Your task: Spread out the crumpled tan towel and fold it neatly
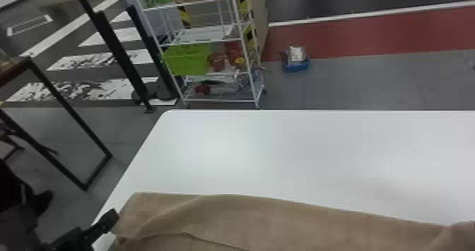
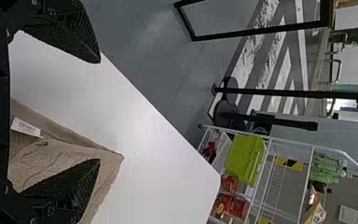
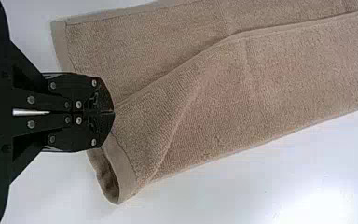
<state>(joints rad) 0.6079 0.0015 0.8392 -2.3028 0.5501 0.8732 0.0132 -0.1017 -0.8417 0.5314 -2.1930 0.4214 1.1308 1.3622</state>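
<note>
Left gripper [image 1: 81,205], head view: black, its fingers spread, one just beside the towel's left end.
Counter, head view: smooth, white, with a rounded corner [image 1: 168,113].
Room, head view: grey floor [image 1: 335,80] with a dull red band [image 1: 353,38]; white wire rack [image 1: 206,100] holding a lime-green bin [image 1: 187,60]; blue tray [image 1: 296,68] on the floor.
Tan towel [image 1: 265,222], head view: a broad, soft strip along the counter's near side, lightly creased at its left end.
Left gripper, left wrist view: flat, tapering fingers with ridged faces, wide apart, one over the towel.
Counter and room, left wrist view: pale top, black metal frame [image 2: 261,32] and the rack beyond.
Towel, left wrist view: pointed corner, turned-back hem, white label [image 2: 26,127].
Right gripper [image 3: 114,112], right wrist view: blunt black tips together, pinching the upper layer's corner.
Counter, right wrist view: plain white under the cloth.
Towel, right wrist view: looped pile, smooth hem bands, layers lapped unevenly, a diagonal fold, one end curled open.
</note>
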